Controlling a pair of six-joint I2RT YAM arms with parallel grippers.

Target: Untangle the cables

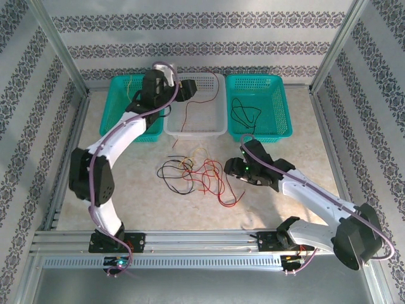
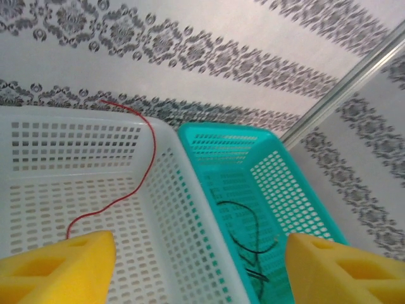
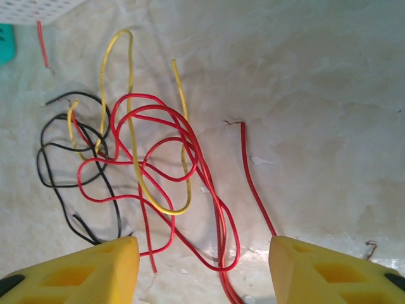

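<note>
Cables (image 3: pixel 149 164): a tangle of red, yellow and black strands is spread on the table (image 3: pixel 316 95) just ahead of the right pincer (image 3: pixel 202 272). Its jaws are parted with nothing gripped, and red loops are seen passing between its fingertips. One red cable (image 2: pixel 154 149) is found in the white basket (image 2: pixel 63 190) ahead of the left pincer (image 2: pixel 199 266), jaws spread wide and empty, and a black cable (image 2: pixel 255 231) is lodged in the teal basket (image 2: pixel 285 183) to that pincer's right.
</note>
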